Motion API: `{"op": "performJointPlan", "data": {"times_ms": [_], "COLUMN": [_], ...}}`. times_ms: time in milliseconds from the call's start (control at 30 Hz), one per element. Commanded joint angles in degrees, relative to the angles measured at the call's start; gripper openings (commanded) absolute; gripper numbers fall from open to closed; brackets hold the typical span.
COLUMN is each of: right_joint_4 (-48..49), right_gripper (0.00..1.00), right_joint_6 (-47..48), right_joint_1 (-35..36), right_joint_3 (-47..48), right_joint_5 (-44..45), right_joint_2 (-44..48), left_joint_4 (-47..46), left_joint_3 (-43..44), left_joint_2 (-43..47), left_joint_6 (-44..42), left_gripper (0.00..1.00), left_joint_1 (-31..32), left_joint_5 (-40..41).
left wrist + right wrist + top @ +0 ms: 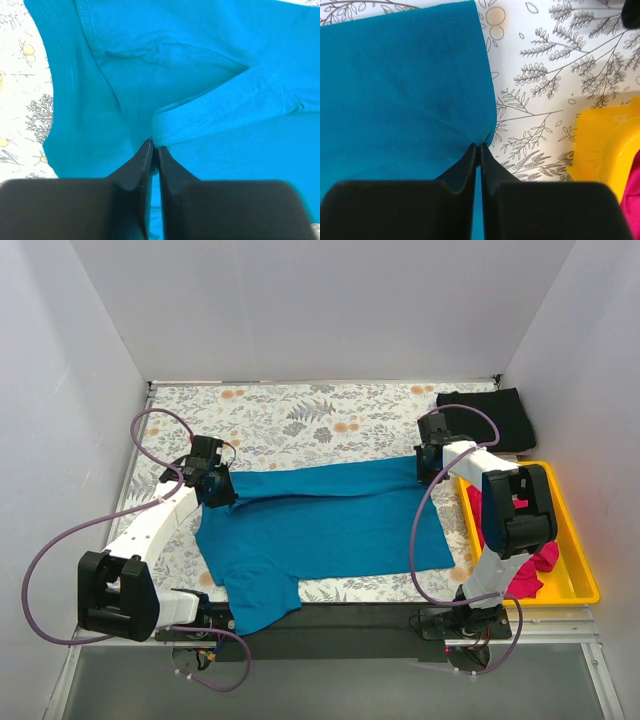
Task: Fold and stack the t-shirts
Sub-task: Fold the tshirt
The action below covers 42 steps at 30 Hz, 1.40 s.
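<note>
The teal-blue t-shirt lies spread across the middle of the table, its far edge lifted into a fold. My left gripper is shut on the shirt's left end, pinching the fabric by the sleeve hem. My right gripper is shut on the shirt's right end at the stitched bottom hem. The black t-shirt lies folded at the far right corner. The magenta-pink t-shirt lies bunched in the yellow tray, partly hidden by my right arm.
The yellow plastic tray stands along the right edge; its corner shows in the right wrist view. A floral tablecloth covers the table. White walls close in three sides.
</note>
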<state>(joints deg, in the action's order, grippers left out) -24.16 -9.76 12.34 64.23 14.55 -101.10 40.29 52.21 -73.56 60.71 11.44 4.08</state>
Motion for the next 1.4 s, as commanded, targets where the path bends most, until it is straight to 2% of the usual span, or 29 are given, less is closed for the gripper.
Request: {"op": "performJointPlan", "data": {"times_ms": [0, 33, 67, 133, 200, 267, 367, 467, 700, 833, 1000, 1367], "right_joint_4": [-1.24, -1.32, -1.41, -1.59, -1.68, -1.50, 0.34, 4.10, 10.96, 15.19, 17.83, 20.20], "right_gripper": [0.14, 0.18, 0.27, 0.34, 0.41, 0.49, 0.54, 0.54, 0.52, 0.51, 0.48, 0.47], "right_joint_6": [-1.58, -1.93, -1.84, -1.93, -1.93, -2.11, -1.58, -1.58, -3.07, -5.17, -7.11, -8.87], "right_joint_1": [-0.30, -0.38, -0.30, -0.30, -0.39, -0.30, -0.47, -0.73, -2.75, -4.95, -7.41, -8.65], "right_joint_3": [-1.56, -1.73, -1.56, -0.95, 0.54, 1.69, 3.80, 4.59, 3.98, 2.57, 3.01, 1.69], "right_joint_5": [-0.92, -1.01, -1.45, -2.68, -3.21, -3.64, -6.89, -11.90, -20.07, -24.47, -28.51, -30.02], "right_joint_2": [1.61, 1.52, 1.87, 2.57, 4.15, 5.73, 6.70, 6.71, 2.67, 0.12, -3.84, -7.35], "left_joint_4": [-1.09, -1.09, -1.01, -0.83, -1.18, -2.15, -3.90, -7.50, -18.83, -21.56, -22.80, -25.61], "left_joint_3": [-0.70, -0.88, -0.70, -0.18, 0.44, 0.79, 0.44, -1.57, -3.87, -1.94, 0.79, 3.60], "left_joint_2": [1.49, 1.58, 1.66, 2.71, 4.21, 6.93, 9.22, 8.61, 0.18, -7.45, -13.18, -20.92], "left_joint_6": [1.43, 2.21, 2.74, 4.84, 6.17, 8.46, 10.39, 10.66, 11.98, 11.19, 11.10, 9.96], "left_gripper": [0.12, 0.20, 0.25, 0.36, 0.40, 0.50, 0.59, 0.64, 0.65, 0.63, 0.57, 0.40], "left_joint_1": [0.16, 0.16, 0.16, 0.16, 0.16, 0.07, -0.37, -2.12, -8.27, -11.08, -13.55, -13.46], "left_joint_5": [0.85, 0.24, -0.64, -2.74, -3.11, -1.01, 4.86, 7.17, 6.30, 6.03, 4.54, 2.08]}}
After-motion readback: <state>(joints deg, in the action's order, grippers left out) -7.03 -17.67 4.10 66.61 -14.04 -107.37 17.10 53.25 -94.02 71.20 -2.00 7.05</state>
